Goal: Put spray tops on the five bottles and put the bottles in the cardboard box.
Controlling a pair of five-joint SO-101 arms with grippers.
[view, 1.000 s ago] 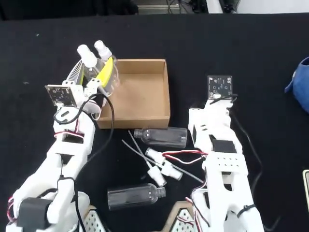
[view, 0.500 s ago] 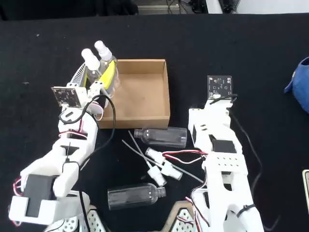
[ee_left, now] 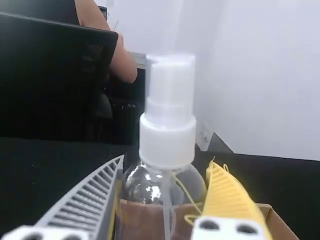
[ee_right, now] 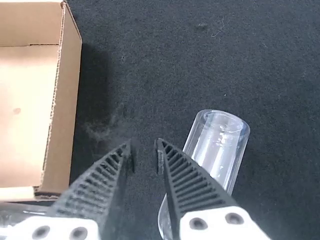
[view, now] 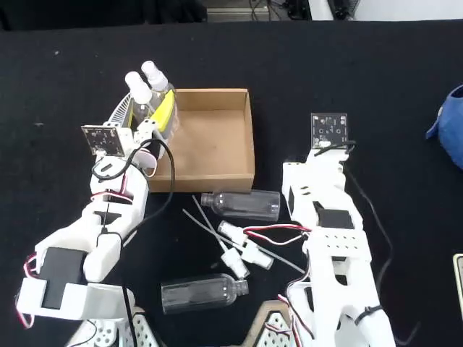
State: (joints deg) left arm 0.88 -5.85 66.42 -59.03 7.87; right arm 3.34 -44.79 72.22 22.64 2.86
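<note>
Your left gripper [view: 148,108] is closed on a clear bottle [ee_left: 162,185], its grey and yellow fingers pressed against the bottle's shoulders. The white spray top [ee_left: 167,110] is on. The bottle's long axis runs across the fingers, with the top pointing up, about upright. You hold it over the far-left corner of the cardboard box [view: 217,148], at the left wall's edge. A second spray top [view: 136,82] shows just beside the first; you cannot tell whether the gripper has hold of that one too. The box's brown floor shows from there across to its right wall.

Just near of the box, a capless bottle [view: 242,204] lies on its side on the black table [view: 376,72], long axis left to right and neck pointing left. Another capless bottle [view: 202,295] lies nearer, neck pointing right. Between them lie three loose spray tops [view: 242,249], two of their thin tubes slanting far-left and one near-right.

Your right gripper [ee_right: 144,150] has its jaws almost together with only a narrow slit between, and it grips nothing. It hangs over the table just beside the first lying bottle's flat base, with dark cloth between it and the box's right wall.
</note>
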